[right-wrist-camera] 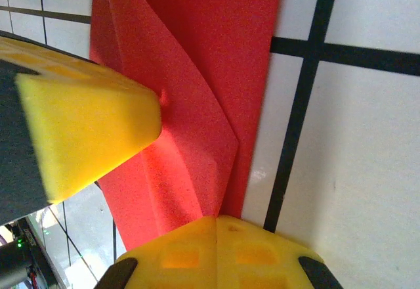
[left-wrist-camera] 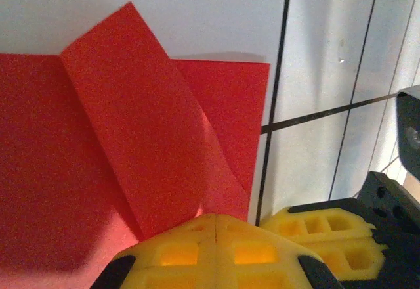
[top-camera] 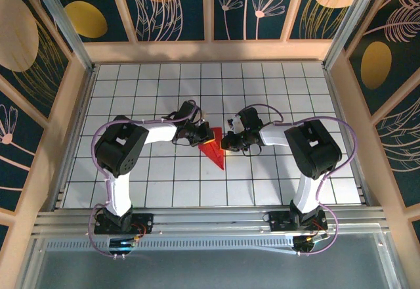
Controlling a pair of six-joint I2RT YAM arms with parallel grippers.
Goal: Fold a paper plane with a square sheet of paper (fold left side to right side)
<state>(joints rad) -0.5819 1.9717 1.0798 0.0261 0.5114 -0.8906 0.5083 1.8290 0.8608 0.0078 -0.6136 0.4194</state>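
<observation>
Top view: red sheet of paper [top-camera: 213, 150] lies mid-worktop [top-camera: 131, 92], white grid tiles with black lines. It is partly folded, with 1 sharp tip toward the arm bases. The upper part shows between the 2 grippers, its left side partly covered by the left one.

Left fingers [top-camera: 200, 134] sit at the paper's left upper edge, and right fingers [top-camera: 228, 142] at its right edge. The 2 sets are near each other with the paper between.

Left wrist view: left fingers [left-wrist-camera: 177, 256] are pressed together with no gap at the seam. They block the paper's near edge. 1 raised flap [left-wrist-camera: 144, 144] runs slantwise down to their tips. Cannot tell whether the flap is pinched or just touched. Shadow lies on the paper's lower left. Right fingers [left-wrist-camera: 328, 236] are just beside, on bare tile next to a black grid line.

Right wrist view: right fingers [right-wrist-camera: 177, 256] are also together, their tips where the paper's creases [right-wrist-camera: 223, 144] converge. Cannot tell whether they grip it or only rest on it. 1 left finger [right-wrist-camera: 85, 131] touches the lifted fold with its tip and hides the paper's left part.

Surroundings: dark floral wall panels [top-camera: 164, 6] in pale wooden frames on 3 sides. A metal rail [top-camera: 210, 220] runs along the near edge. Purple cables [top-camera: 348, 138] loop off both arms.
</observation>
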